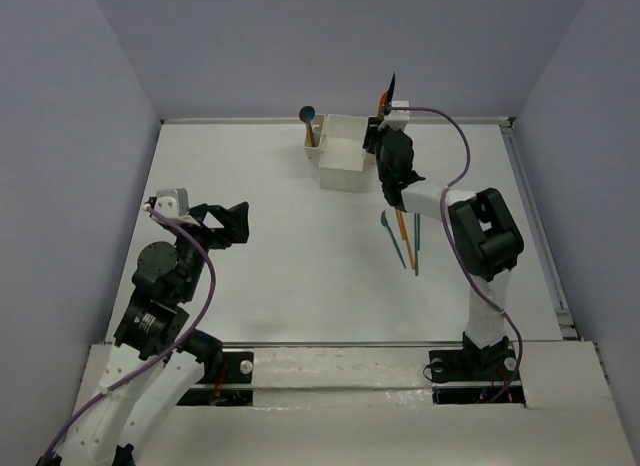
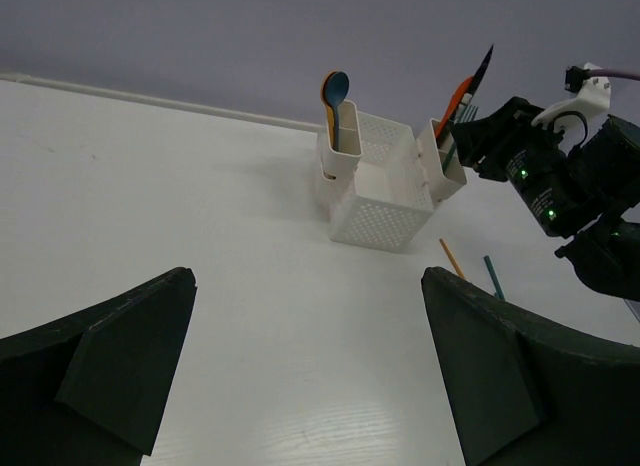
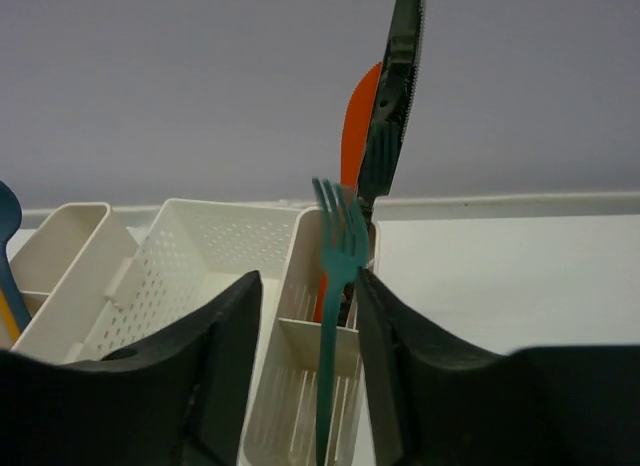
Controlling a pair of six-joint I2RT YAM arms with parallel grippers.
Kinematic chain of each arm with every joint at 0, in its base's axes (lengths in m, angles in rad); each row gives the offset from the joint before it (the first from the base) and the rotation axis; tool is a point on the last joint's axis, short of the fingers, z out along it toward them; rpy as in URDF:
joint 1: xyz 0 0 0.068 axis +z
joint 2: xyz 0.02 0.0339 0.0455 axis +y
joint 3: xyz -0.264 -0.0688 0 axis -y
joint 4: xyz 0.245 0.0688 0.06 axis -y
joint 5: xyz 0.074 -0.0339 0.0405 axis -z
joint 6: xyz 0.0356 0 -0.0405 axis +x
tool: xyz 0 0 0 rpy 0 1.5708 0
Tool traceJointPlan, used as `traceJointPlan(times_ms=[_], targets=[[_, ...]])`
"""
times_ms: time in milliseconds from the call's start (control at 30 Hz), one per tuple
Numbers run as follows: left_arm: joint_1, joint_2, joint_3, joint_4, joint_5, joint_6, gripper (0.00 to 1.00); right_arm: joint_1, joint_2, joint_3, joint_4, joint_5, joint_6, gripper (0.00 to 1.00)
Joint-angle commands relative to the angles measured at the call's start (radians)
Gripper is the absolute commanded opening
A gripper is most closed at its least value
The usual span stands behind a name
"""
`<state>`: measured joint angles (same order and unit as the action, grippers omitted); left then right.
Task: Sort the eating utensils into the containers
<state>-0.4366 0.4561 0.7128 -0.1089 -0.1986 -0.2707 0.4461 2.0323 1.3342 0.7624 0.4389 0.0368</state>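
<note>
The white caddy (image 1: 342, 156) stands at the far middle of the table. My right gripper (image 1: 385, 136) hovers over its right side compartment (image 3: 296, 396). The jaws stand apart, and a teal fork (image 3: 335, 286) stands between them, tines up. It leans on the right finger and is clear of the left one. An orange knife (image 3: 358, 126) and a dark grey knife (image 3: 395, 86) stand in that compartment's far cell. A blue and an orange spoon (image 2: 335, 91) stand in the left compartment. My left gripper (image 1: 235, 224) is open and empty over bare table at the left (image 2: 310, 366).
A teal utensil (image 1: 392, 236), an orange chopstick (image 1: 405, 236) and a teal chopstick (image 1: 417, 248) lie on the table under the right arm. The orange chopstick (image 2: 452, 258) and a teal one (image 2: 493, 276) also show in the left wrist view. Grey walls enclose the table.
</note>
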Motion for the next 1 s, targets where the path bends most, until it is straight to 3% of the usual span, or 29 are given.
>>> traceJointPlan(times_ms=[0, 133, 267, 367, 533, 700, 967], targets=[[0.006, -0.002, 0.002, 0.046, -0.005, 0.007, 0.99, -0.003, -0.099, 0.022, -0.021, -0.011, -0.008, 0.59], [0.006, -0.002, 0.004, 0.044, 0.002, 0.007, 0.99, -0.003, -0.191, 0.043, -0.155, -0.052, 0.018, 0.77], [0.006, -0.013, 0.005, 0.038, -0.011, 0.004, 0.99, -0.003, -0.311, 0.034, -0.403, -0.118, 0.072, 0.78], [0.006, -0.022, 0.005, 0.035, -0.010, 0.001, 0.99, -0.003, -0.415, -0.021, -0.613, -0.195, 0.155, 0.69], [0.006, -0.031, 0.004, 0.038, 0.013, -0.004, 0.99, -0.003, -0.458, -0.118, -1.007, -0.333, 0.236, 0.51], [0.006, -0.045, 0.002, 0.040, 0.022, -0.009, 0.99, -0.003, -0.483, -0.269, -1.038, -0.319, 0.273, 0.45], [0.006, -0.059, 0.002, 0.041, 0.036, -0.012, 0.99, -0.003, -0.364, -0.253, -1.124, -0.315, 0.258, 0.46]])
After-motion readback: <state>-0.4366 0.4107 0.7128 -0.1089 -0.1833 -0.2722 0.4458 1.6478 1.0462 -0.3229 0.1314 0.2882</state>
